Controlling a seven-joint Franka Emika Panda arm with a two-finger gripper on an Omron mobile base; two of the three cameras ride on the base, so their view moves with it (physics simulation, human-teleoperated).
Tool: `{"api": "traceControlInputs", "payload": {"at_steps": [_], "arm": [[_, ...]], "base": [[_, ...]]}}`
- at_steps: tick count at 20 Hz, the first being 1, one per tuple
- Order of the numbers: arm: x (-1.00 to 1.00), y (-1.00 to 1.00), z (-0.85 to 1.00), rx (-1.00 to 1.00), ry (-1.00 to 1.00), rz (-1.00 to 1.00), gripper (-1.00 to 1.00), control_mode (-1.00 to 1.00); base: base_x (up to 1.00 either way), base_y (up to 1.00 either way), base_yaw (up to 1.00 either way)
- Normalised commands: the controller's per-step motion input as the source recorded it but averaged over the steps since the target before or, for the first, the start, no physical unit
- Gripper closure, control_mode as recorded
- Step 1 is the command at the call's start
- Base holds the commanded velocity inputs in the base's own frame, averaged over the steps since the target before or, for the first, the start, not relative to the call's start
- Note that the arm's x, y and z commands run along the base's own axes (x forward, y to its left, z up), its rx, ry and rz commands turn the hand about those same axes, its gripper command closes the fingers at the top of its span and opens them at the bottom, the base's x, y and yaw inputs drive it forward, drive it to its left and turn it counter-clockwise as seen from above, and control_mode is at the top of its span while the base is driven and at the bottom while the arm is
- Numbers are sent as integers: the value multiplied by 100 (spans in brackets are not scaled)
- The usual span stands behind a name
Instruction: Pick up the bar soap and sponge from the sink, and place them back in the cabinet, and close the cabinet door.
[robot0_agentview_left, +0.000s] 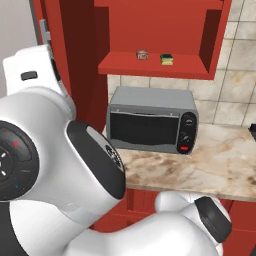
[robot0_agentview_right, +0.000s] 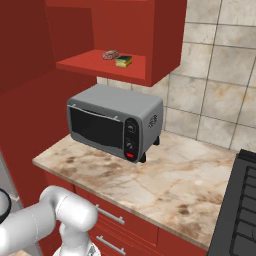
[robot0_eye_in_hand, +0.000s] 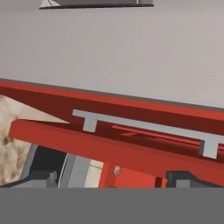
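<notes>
Both fingertips of the end effector (robot0_eye_in_hand: 109, 179) stand wide apart, empty, near the cabinet door (robot0_eye_in_hand: 131, 144).

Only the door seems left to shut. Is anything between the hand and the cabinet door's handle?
Nothing visible does. The open hand faces the grey bar handle on the cabinet door, with only clear space between them.

Your arm (robot0_agentview_left: 75, 170) bulks across the left and lower part of the left base view, white links folded with dark joint caps. In the right base view its elbow sits lower left. In the hand view your jaws stand wide apart, holding nothing; fingertips (robot0_eye_in_hand: 39, 179) at bottom corners.
</notes>
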Motion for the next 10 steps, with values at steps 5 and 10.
{"api": "traceControlInputs", "payload": {"at_steps": [5,10], "arm": [[20,0,-3,0,0,-1,-100,-100],[14,0,-4,0,0,0,-100,-100]], "base": [[0,0,0],[0,0,0]]}}
